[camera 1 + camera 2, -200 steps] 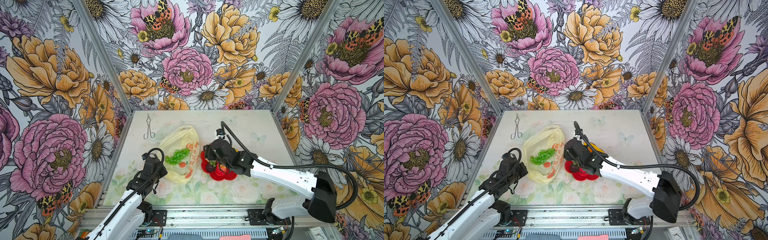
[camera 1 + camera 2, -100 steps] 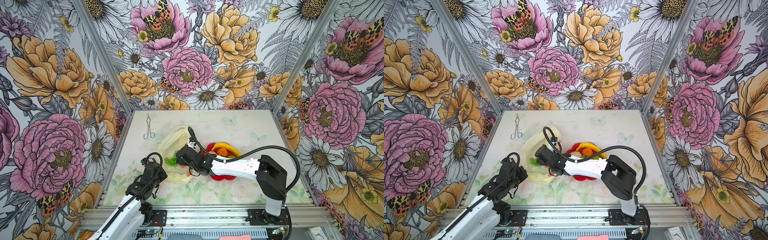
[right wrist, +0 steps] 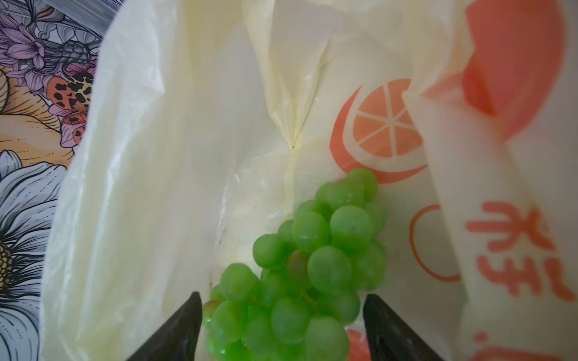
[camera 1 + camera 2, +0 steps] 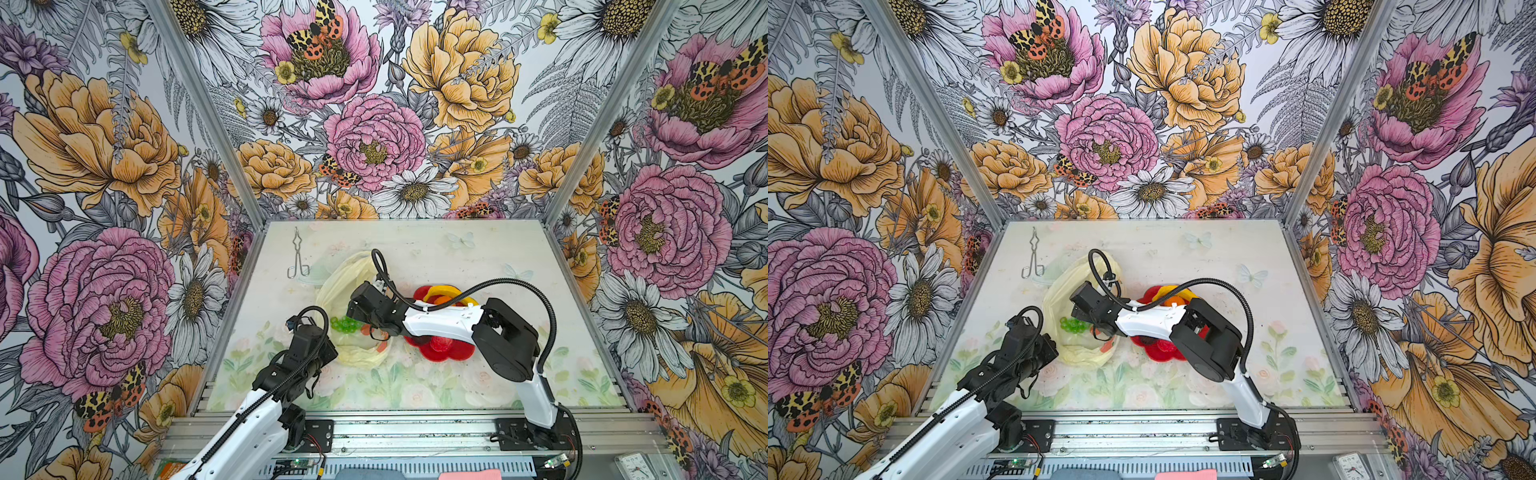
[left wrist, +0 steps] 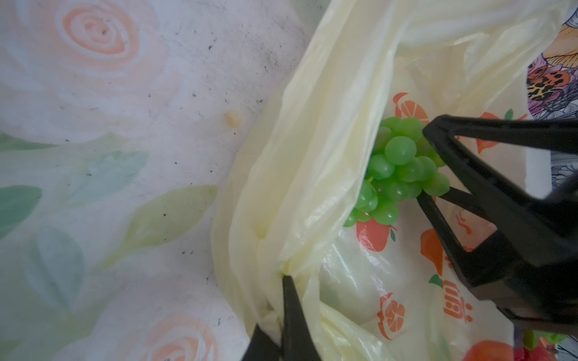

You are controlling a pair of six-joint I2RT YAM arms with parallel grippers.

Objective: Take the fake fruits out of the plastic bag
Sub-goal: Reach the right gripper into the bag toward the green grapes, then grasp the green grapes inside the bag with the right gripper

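Note:
The pale-yellow plastic bag (image 4: 337, 286) (image 4: 1059, 291) lies left of centre, mouth open. A green grape bunch (image 4: 344, 324) (image 4: 1073, 325) (image 3: 312, 265) (image 5: 397, 175) rests inside it. My right gripper (image 3: 281, 301) (image 4: 356, 321) reaches into the bag, open, one of its fingers (image 3: 181, 328) on each side of the grapes with small gaps. My left gripper (image 5: 286, 279) (image 4: 332, 351) is shut on the bag's near edge, pinching the film. A yellow banana (image 4: 455, 291) and an orange (image 4: 445, 300) lie on the red plate (image 4: 451, 351). A dark purple fruit and a red one also show there.
Metal tongs (image 4: 297, 259) (image 4: 1033, 257) lie at the back left of the table. The red flower-shaped plate (image 4: 1160, 353) sits just right of the bag, partly under my right arm. A pale rounded shape (image 5: 344, 281) shows through the bag film.
My right gripper has swung from the red plate leftward into the bag and its jaws have widened around the grapes. The left gripper has kept its pinch on the bag.

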